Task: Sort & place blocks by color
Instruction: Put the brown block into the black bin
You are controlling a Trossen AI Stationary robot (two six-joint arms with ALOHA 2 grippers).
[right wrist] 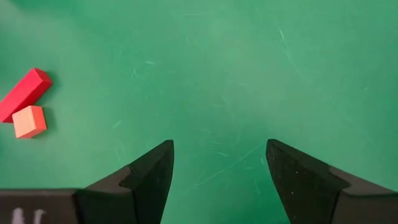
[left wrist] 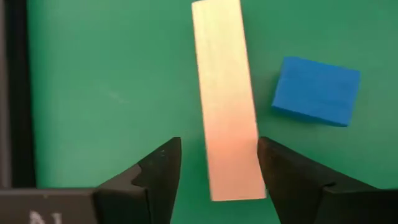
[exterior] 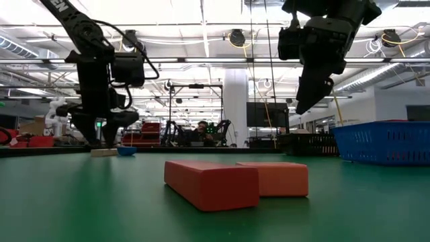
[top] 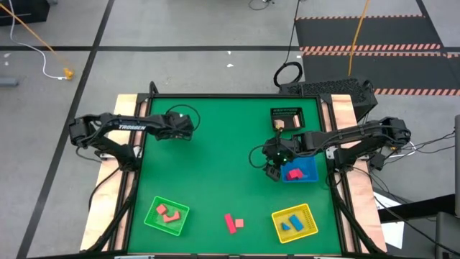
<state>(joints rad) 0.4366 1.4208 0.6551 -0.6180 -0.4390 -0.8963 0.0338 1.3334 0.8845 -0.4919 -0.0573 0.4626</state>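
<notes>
You work over a green table surface [top: 215,158] edged with pale wooden borders [top: 351,122]. The floor [top: 180,29] around your station is grey, marked with dark lines. A black mat with red-and-white hazard striping [top: 370,49] lies on that floor beyond the table, and an orange cable [top: 32,32] crosses it. Across the table you face a large hall: white ceiling beams [exterior: 201,20], a white column [exterior: 236,107], and dark monitors [exterior: 265,114].

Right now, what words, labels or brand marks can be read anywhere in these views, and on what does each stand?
"TROSSEN": white letters on the left arm, high view.
White letters on the arm at the top left of the low view: cut off, unreadable.
White marks on the left gripper body: too blurred.
Nothing else legible.
</notes>
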